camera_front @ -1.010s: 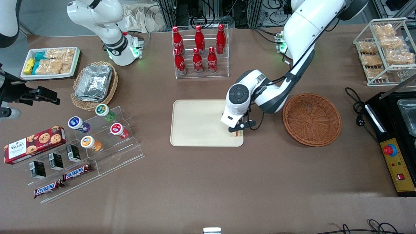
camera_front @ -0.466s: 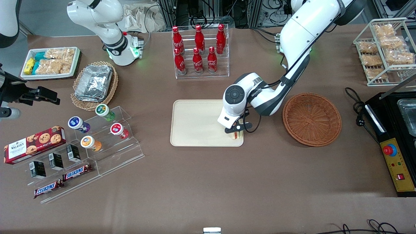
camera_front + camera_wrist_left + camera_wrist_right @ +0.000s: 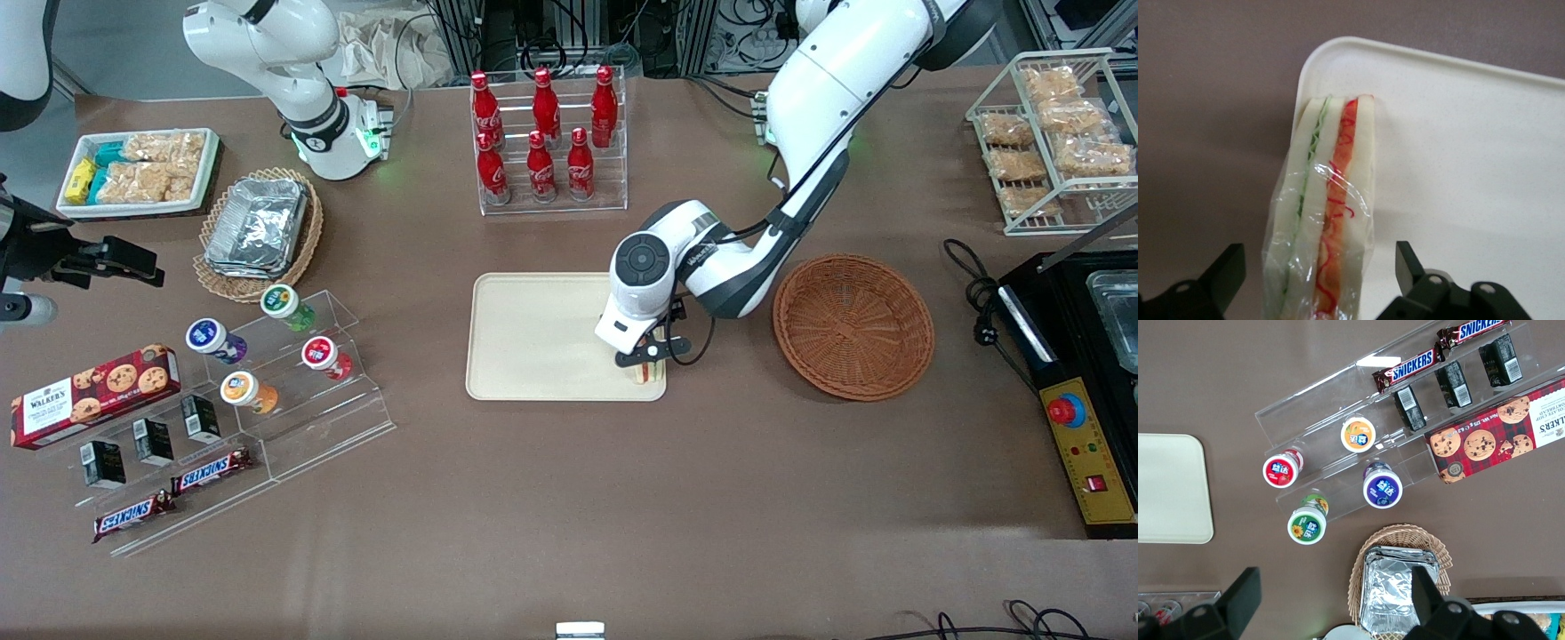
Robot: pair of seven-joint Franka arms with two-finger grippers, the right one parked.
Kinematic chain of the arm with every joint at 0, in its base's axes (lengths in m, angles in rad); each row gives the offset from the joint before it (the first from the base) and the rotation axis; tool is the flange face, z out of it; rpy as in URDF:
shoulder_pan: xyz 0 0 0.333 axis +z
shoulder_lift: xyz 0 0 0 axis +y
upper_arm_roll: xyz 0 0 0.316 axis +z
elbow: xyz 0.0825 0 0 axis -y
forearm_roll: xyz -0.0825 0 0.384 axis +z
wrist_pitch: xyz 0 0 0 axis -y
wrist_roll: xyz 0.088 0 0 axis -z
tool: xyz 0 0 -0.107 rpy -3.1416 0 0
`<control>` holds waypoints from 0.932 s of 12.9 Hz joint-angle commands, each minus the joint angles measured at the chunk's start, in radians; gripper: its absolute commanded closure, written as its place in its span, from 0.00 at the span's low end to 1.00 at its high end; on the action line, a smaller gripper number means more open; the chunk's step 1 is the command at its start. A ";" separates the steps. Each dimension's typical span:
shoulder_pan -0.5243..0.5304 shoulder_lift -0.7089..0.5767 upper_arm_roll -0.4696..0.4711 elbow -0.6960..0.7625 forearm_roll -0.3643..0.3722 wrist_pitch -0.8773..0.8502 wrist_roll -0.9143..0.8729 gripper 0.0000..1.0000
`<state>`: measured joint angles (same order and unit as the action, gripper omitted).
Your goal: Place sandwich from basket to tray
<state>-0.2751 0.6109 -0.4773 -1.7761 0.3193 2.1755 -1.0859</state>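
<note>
The sandwich [image 3: 1328, 200], pale bread in clear wrap with green and red filling lines, stands on its edge on the cream tray [image 3: 1471, 133], at the tray's corner nearest the basket. In the front view the sandwich [image 3: 646, 372] shows just under my left gripper [image 3: 645, 356]. In the left wrist view the gripper [image 3: 1318, 263] is open, one black finger [image 3: 1408, 263] on each side of the sandwich with a gap to the wrap. The reddish-brown wicker basket [image 3: 853, 325] is empty and lies beside the tray [image 3: 533, 338], toward the working arm's end.
A clear rack of red cola bottles [image 3: 544, 138] stands farther from the front camera than the tray. A clear stepped stand with yogurt cups [image 3: 284, 356] and snack bars, a foil-tray basket [image 3: 258, 233] and a white snack tray [image 3: 138, 171] lie toward the parked arm's end.
The left gripper and wrist shifted slightly toward the parked arm's end over the tray's corner, while the sandwich stayed in place. In the last half second almost nothing moved.
</note>
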 commanded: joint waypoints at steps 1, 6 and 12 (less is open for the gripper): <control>0.004 -0.083 0.002 0.029 -0.021 -0.130 -0.014 0.00; 0.068 -0.322 0.003 0.050 -0.173 -0.298 0.003 0.00; 0.301 -0.597 0.006 0.053 -0.295 -0.491 0.376 0.00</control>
<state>-0.0689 0.0955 -0.4675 -1.6932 0.0760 1.7342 -0.8923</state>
